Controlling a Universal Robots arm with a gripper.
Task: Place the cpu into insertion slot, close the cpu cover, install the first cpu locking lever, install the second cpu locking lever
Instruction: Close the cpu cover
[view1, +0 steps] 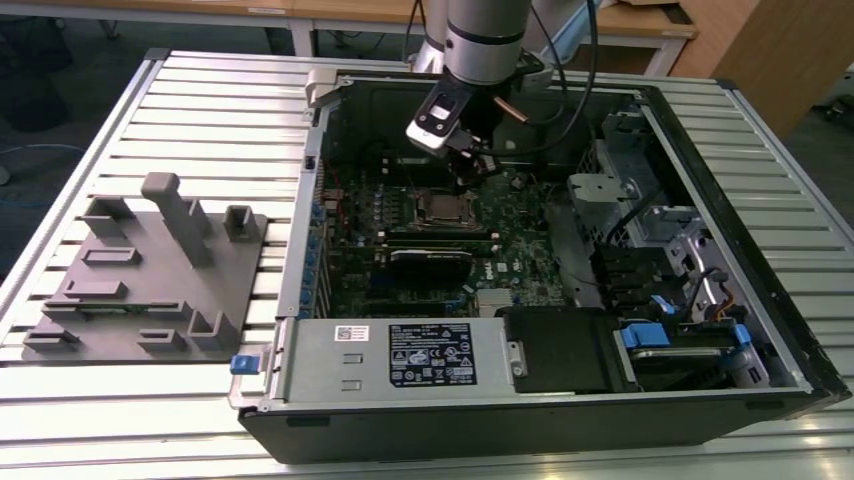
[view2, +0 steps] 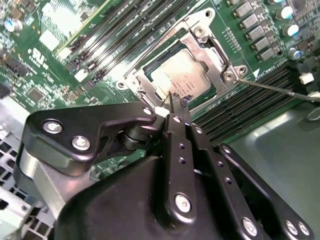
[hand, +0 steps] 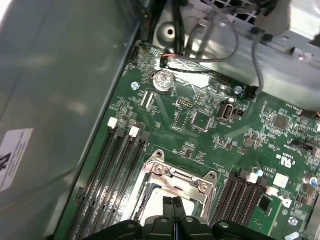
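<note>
Second wrist view: pincer (view2: 176, 100) clenched shut on nothing, tips at the edge of the cpu cover (view2: 215, 55).
Just past the tips the cpu (view2: 182, 80) sits under that cover; memory slots (view2: 125, 35) flank it, a thin locking lever (view2: 280, 89) sticks out sideways.

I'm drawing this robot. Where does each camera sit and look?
Exterior view: off the arm, looking down into the computer case; arm and gripper show.
Second wrist view: on the arm, facing the chip; gripper shows.
First wrist view: on the arm, facing the green board; gripper shows.
Both wrist views share the chip's metal frame.
</note>
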